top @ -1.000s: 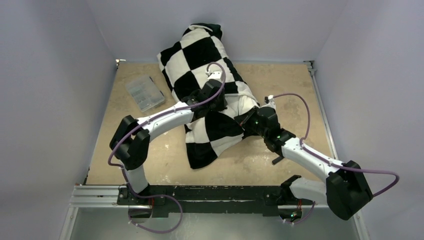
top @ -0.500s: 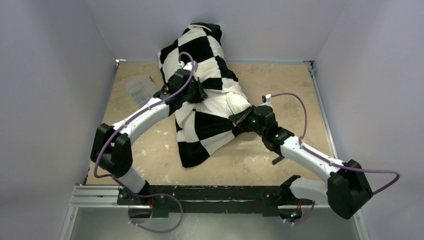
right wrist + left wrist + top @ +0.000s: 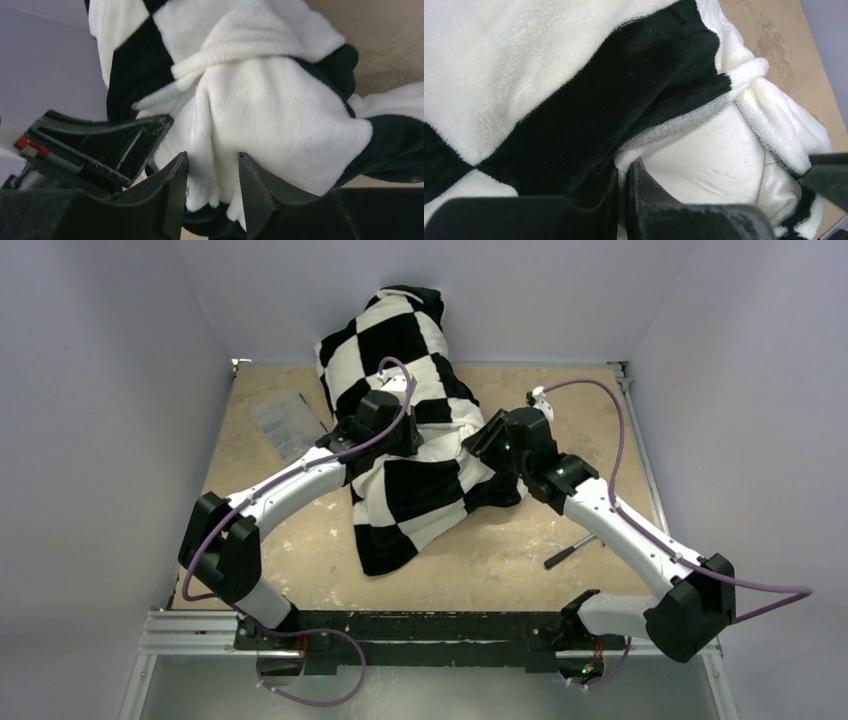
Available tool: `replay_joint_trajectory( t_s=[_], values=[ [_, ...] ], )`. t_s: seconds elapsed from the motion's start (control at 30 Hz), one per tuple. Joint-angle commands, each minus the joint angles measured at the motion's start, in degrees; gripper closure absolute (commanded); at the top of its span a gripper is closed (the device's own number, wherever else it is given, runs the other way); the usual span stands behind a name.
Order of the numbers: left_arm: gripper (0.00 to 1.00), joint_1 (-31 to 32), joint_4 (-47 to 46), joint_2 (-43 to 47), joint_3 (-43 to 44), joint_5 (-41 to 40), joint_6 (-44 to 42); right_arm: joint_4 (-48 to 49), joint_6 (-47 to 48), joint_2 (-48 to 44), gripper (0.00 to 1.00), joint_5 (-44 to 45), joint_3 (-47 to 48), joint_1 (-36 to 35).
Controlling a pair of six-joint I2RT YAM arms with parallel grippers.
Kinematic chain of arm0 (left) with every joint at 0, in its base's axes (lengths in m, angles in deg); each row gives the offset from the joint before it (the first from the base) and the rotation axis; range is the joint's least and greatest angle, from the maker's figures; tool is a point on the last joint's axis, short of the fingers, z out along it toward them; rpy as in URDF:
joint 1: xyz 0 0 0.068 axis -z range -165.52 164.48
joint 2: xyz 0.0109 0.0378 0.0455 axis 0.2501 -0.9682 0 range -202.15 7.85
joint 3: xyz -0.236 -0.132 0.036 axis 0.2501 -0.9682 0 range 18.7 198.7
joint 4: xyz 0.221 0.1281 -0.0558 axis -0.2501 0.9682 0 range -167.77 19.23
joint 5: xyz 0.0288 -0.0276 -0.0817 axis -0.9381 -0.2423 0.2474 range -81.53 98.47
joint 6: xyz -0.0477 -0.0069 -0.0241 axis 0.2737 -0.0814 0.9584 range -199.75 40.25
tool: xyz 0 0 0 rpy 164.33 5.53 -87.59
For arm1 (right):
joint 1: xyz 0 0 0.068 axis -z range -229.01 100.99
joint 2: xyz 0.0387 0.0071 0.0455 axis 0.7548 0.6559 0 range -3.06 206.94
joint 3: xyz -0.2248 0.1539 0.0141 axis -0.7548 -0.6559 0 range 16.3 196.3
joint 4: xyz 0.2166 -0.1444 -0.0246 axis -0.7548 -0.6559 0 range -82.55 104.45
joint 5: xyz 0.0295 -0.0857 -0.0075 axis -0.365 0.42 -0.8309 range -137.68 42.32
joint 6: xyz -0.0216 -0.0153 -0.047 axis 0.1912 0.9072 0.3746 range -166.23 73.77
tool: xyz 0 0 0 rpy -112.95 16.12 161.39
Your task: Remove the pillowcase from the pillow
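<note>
Peeling the pillowcase (image 3: 415, 492) off the pillow (image 3: 709, 155).
Left gripper (image 3: 625, 172) pinches its hem; right gripper (image 3: 212, 159), jaws parted around fabric, should clamp next.

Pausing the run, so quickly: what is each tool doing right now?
Left tool: shut on a fold of the pillowcase.
Right tool: open, with pillowcase cloth hanging in the gap.

walls (image 3: 100, 390): plain pale lavender, three sides | tabletop (image 3: 560, 530): tan, scuffed | near edge: aluminium rail (image 3: 190, 625) | light: soft, even
</note>
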Motion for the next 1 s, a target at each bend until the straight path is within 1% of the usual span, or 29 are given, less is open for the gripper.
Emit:
replay_joint_trajectory(
  t_s=[0.0, 0.1, 0.23, 0.3, 0.4, 0.53, 0.63, 0.8, 0.9, 0.97],
  values=[
    [1.0, -0.14, 2.3, 0.61, -0.49, -4.75, -6.62, -9.88, 1.56, 3.36, 0.53, 7.44, 7.26, 0.52],
    [1.0, 0.38, 0.65, 0.73, -2.05, -4.78, -7.14, -12.58, 1.24, 5.83, 0.49, 8.53, 10.85, 0.52],
    [1.0, 0.45, -0.9, 0.87, -4.21, -4.54, -7.18, -14.85, 1.46, 9.31, 0.44, 7.77, 17.19, 0.47],
    [1.0, 0.48, -0.61, 0.95, -4.1, -4.25, -7.28, -16.21, 1.47, 11.06, 0.44, 7.84, 19.31, 0.47],
    [1.0, 0.48, -0.7, 1.31, -4.06, -4.26, -7.41, -17.15, 1.9, 12.59, 0.43, 7.63, 19.39, 0.48],
    [1.0, 0.47, -0.57, 1.23, -3.99, -4.31, -7.3, -17.15, 1.77, 11.95, 0.43, 5.76, 16.68, 0.34],
    [1.0, 0.48, -0.07, 0.86, -3.63, -4.69, -7.45, -17.23, 2.06, 11.05, 0.45, 5.02, 14.44, 0.25],
    [1.0, 0.43, 0.52, 0.27, -3.05, -4.7, -7.56, -17.24, 2.75, 11.12, 0.53, 5.08, 11.16, 0.18],
    [1.0, 0.38, 1.0, 0.09, -2.78, -4.95, -7.7, -17.15, 2.7, 11.4, 0.55, 5.4, 9.72, 0.25],
    [1.0, 0.39, 1.15, 0.06, -2.6, -5.12, -7.82, -17.15, 2.42, 11.46, 0.62, 5.9, 8.55, 0.23]
  ],
)
